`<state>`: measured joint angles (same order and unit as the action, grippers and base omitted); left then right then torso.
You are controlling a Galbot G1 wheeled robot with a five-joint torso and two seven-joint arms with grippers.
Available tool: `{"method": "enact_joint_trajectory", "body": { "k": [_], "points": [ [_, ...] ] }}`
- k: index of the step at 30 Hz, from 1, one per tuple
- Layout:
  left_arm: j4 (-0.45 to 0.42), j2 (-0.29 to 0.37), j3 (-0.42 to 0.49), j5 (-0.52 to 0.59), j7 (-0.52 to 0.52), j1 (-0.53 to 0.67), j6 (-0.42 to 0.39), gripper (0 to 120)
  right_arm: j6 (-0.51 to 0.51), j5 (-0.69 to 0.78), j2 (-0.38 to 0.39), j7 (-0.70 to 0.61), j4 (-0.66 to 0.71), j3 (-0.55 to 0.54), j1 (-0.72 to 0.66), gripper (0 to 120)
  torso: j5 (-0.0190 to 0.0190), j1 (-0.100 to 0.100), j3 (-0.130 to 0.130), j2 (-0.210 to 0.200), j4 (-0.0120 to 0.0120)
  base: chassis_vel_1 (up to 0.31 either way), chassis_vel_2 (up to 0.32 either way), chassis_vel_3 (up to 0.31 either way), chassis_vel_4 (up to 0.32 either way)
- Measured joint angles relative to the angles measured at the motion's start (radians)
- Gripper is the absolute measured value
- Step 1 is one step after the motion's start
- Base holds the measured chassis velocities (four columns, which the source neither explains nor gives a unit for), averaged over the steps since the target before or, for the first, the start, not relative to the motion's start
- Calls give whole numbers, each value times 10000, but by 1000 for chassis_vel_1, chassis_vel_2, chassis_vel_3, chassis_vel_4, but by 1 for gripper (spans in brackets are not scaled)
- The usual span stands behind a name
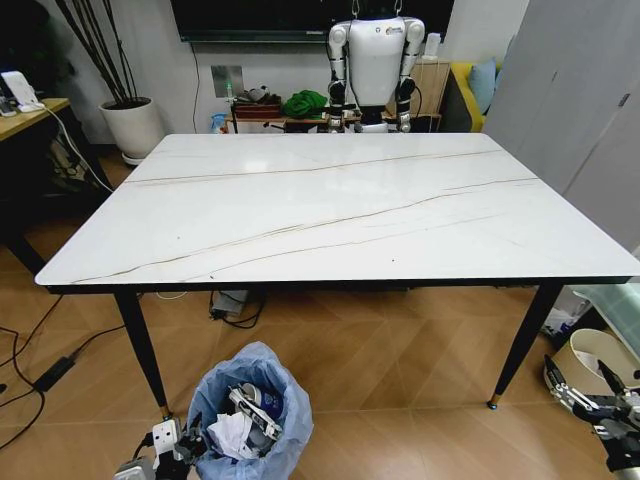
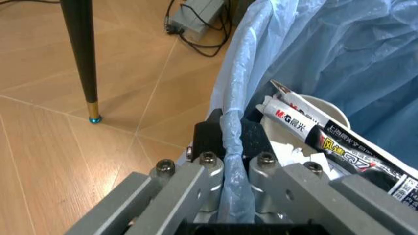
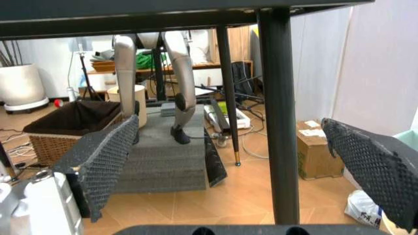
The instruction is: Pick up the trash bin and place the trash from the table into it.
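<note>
The trash bin [image 1: 250, 410] hangs above the floor before the table's near edge, lined with a crinkled light-blue bag. Inside it lies trash: a printed white tube [image 2: 326, 139], a white disc [image 2: 320, 105] and crumpled white tissue [image 1: 232, 432]. My left gripper [image 1: 195, 445] is shut on the bin's bagged rim [image 2: 232, 147], with its fingers [image 2: 202, 178] pinching the plastic. Low at the right, beside the table's front right leg [image 3: 277, 122], my right gripper [image 1: 592, 392] stands open and holds nothing; its mesh pads [image 3: 104, 161] are wide apart. The table [image 1: 330, 200] has a white marble-look top.
A white humanoid robot [image 1: 375, 60] stands beyond the table's far edge. A white plant pot [image 1: 133, 125] and a yellow desk [image 1: 25, 110] are at the back left. Cables [image 1: 40, 375] and a power strip [image 1: 230, 303] lie on the floor. A wicker basket [image 3: 72, 127] sits beyond the table.
</note>
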<state>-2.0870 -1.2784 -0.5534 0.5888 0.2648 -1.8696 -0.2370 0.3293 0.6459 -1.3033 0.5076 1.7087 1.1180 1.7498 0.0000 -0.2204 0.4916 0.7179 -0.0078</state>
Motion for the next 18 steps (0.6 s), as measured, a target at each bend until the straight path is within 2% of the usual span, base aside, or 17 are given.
{"method": "enact_joint_trajectory", "body": {
  "k": [8,18],
  "points": [
    [1,0,4,0,0,11,-8,0,0,0,0,0,0,0,0,100,1,68,-89,-160,0,0,0,0,0],
    [2,-11,10,-2,0,26,-17,0,0,0,0,0,0,0,0,100,0,214,-322,-536,0,0,0,0,0]
  ]
}}
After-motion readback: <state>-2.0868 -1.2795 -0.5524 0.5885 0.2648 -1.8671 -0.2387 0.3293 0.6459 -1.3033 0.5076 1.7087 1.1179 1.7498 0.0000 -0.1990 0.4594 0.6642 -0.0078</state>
